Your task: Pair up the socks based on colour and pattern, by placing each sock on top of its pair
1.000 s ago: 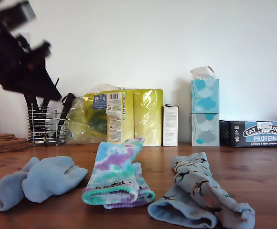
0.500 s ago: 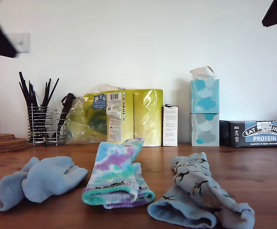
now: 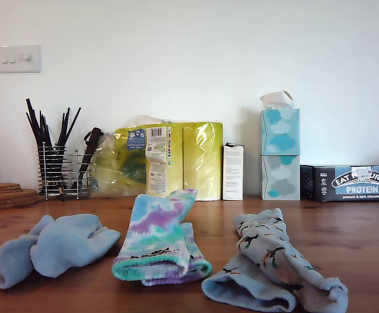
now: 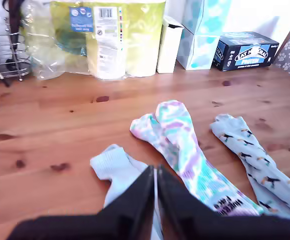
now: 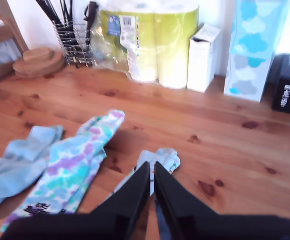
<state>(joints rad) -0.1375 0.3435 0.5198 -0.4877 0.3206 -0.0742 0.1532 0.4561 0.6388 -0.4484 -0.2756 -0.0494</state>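
My first gripper (image 4: 154,172) has its jaws pressed together on nothing above the plain light blue socks (image 4: 116,167). My second gripper (image 5: 151,167), jaws all but together and empty, hangs over the bird-print socks (image 5: 164,155). In the exterior view the heaps lie on the wooden table (image 3: 365,241), plain blue lower left, tie-dye socks (image 3: 160,241) lower centre and bird-print lower right, each seemingly stacked. The fabric looks light and limp, so I judge a cuff pinch best.

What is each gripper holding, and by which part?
Nothing. My first gripper and my second gripper are both shut and empty; the socks lie on the table.
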